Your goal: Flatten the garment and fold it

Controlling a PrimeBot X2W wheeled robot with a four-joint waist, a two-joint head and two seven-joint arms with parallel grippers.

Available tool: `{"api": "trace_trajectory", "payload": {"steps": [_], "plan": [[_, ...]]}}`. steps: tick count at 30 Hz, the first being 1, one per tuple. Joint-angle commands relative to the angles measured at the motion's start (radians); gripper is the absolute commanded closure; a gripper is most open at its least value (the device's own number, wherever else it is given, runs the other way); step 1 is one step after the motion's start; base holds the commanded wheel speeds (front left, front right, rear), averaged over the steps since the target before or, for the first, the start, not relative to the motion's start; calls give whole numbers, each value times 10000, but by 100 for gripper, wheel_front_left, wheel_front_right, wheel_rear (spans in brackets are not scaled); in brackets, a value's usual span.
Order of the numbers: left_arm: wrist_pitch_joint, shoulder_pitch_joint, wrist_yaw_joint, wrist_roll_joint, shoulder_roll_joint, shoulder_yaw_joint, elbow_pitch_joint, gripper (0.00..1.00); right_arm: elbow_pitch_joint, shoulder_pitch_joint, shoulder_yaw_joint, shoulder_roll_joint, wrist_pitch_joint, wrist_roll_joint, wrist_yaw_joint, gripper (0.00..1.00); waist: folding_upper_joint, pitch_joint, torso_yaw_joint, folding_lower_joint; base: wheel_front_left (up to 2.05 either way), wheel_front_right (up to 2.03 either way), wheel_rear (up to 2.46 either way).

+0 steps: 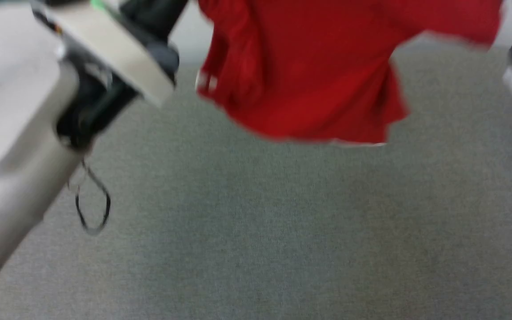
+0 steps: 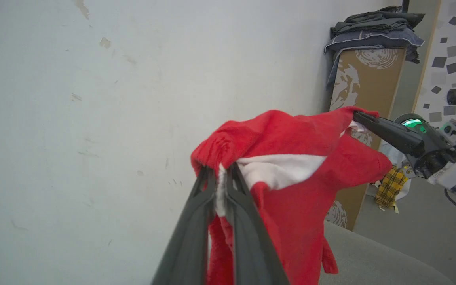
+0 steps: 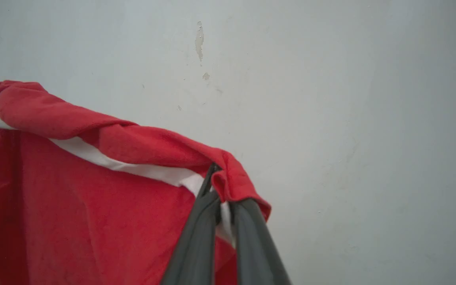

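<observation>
The red shorts [image 1: 309, 75] hang in the air above a grey surface, spread between both grippers, blurred in the head view. In the left wrist view my left gripper [image 2: 220, 176] is shut on a gathered red and white edge of the shorts [image 2: 291, 198]. My right gripper [image 2: 364, 118] pinches the far corner there. In the right wrist view that gripper [image 3: 219, 194] is shut on the shorts [image 3: 73, 198] at the white band. The fabric sags in folds between the two holds. My pale left forearm [image 1: 20, 133] fills the head view's left side.
Grey carpet-like surface [image 1: 282, 231] lies below the shorts. A white wall [image 2: 93, 99] stands close behind. A cardboard box [image 2: 370, 75] topped with folded dark clothes [image 2: 374, 27] is at the right, a yellow plaid cloth [image 2: 390, 186] beside it. A black cable loop [image 1: 91, 209] dangles from my left arm.
</observation>
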Motion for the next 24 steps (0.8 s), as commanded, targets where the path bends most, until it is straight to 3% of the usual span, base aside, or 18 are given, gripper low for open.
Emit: {"api": "trace_trajectory", "payload": {"steps": [1,8,12,18,24], "plan": [[-23,-692,-55,176,-218,168,359,100,177,-771,-216,75,180,-326,-25,100,0,1117,-63,-1,0,0,0],[-383,-3558,-92,850,-1232,698,1893,100,1072,-4098,-966,229,506,-1474,-25,100,0,2887,-60,-1,0,0,0],[-641,-4851,-167,1181,-1565,875,2698,100,1711,-5710,-845,226,521,-1907,-25,100,0,3674,-106,-1,0,0,0],[-1031,-5426,-317,1239,-1629,1033,3483,100,2335,-6698,-212,265,354,-2169,-25,100,0,4223,-176,-1,0,0,0],[-1434,-4521,-485,1287,-1600,652,4048,100,2908,-6157,801,313,-160,-2069,-25,100,0,4250,-80,-1,0,0,0]]}}
